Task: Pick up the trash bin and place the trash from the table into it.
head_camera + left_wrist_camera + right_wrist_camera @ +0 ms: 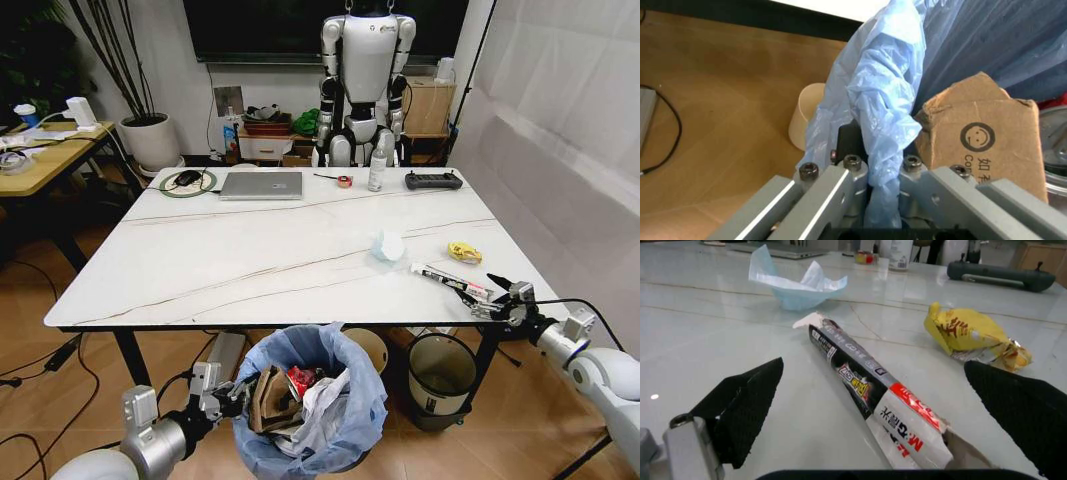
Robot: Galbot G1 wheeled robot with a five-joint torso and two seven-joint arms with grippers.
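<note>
Below the near edge of the table (250, 260), the trash bin (310, 405) hangs in its crinkly light-blue bag, holding a torn brown cardboard box (268, 400), a red wrapper (301, 379) and crumpled white tissue. On its left side the left gripper (232, 392) has its jaws clamped on the bag's overhanging rim; the left wrist view shows the blue plastic pinched between the metal fingers (833, 195), with the cardboard just beside them. On the table's near right corner lies a long black, white and red wrapper (870, 390), and the right gripper (490, 300) reaches over its near end with its black jaws set wide apart, one on each side of it. Just beyond are a yellow packet (464, 252) and a crumpled pale-blue tissue (388, 246). Along the far edge sit a silver laptop (262, 185), a black controller (433, 181) and a bottle (377, 170).
</note>
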